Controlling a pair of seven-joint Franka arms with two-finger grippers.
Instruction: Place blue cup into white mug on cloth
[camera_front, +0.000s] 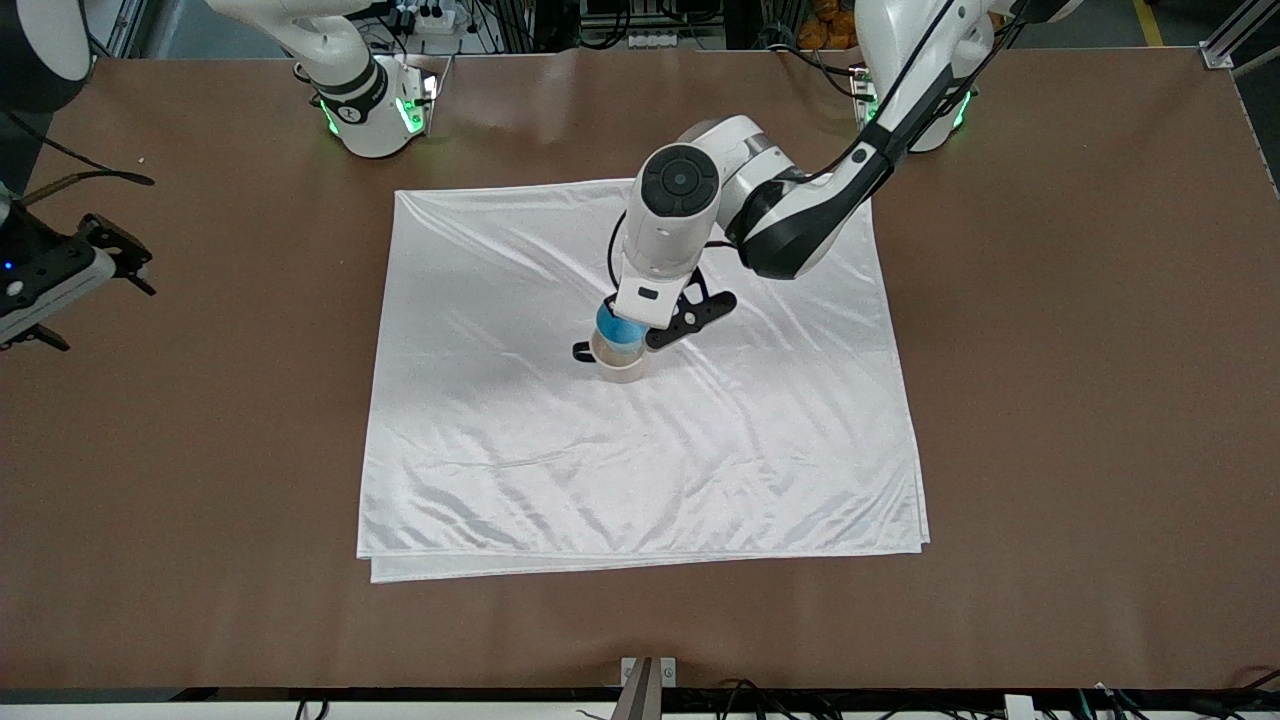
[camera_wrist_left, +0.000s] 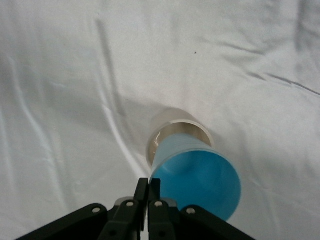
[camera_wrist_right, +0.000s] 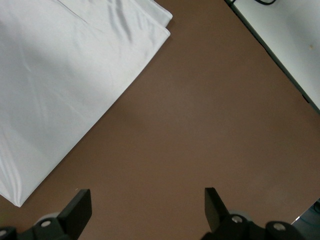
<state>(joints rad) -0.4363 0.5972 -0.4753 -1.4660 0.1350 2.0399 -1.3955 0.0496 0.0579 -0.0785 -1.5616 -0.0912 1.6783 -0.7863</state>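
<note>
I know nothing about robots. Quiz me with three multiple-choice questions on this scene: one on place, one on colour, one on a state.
1. Where does the white mug stand?
A. on the cloth
B. on bare table
C. on a shelf

2. What colour is the mug's handle?
A. red
B. black
C. blue

3. How is the left tool?
A. wide open
B. shut on the blue cup rim
C. out of view

Answers: 1 A, white fabric surrounds the mug. 2 B, a dark handle sticks out. 3 B, its fingers pinch the cup's rim over the mug. The right tool moves, open, over the table.
</note>
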